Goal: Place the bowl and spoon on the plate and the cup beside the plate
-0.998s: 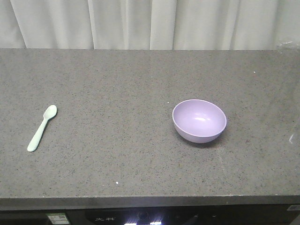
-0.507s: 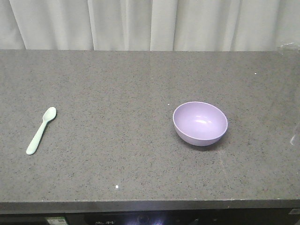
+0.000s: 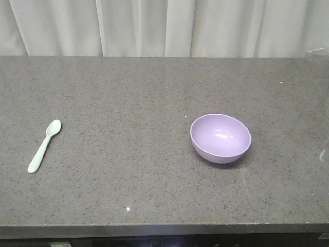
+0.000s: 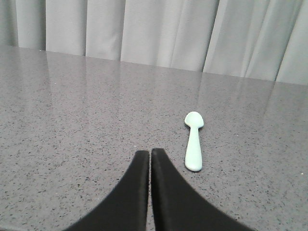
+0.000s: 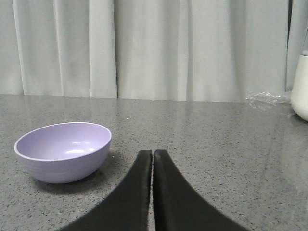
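1. While both grippers sit low over the grey speckled counter [image 3: 128,87], the bowl [image 3: 220,138] stands upright right of centre in the front view, open side up.
2. Over at the left of that frame lies the spoon [image 3: 44,146], flat on the counter, head pointing toward the curtain [image 3: 164,25], well apart from the bowl.
3. Left gripper [image 4: 149,153]: black fingers pressed together, nothing between them, and the spoon lies just right of the tips in its wrist view.
4. Right gripper [image 5: 152,153]: fingers together too, with the bowl at lower left of its view, near the tips but not touching.
5. At the right edge of that view is a cream object, cut off by the frame, with crumpled clear plastic [image 5: 267,99] beside it.
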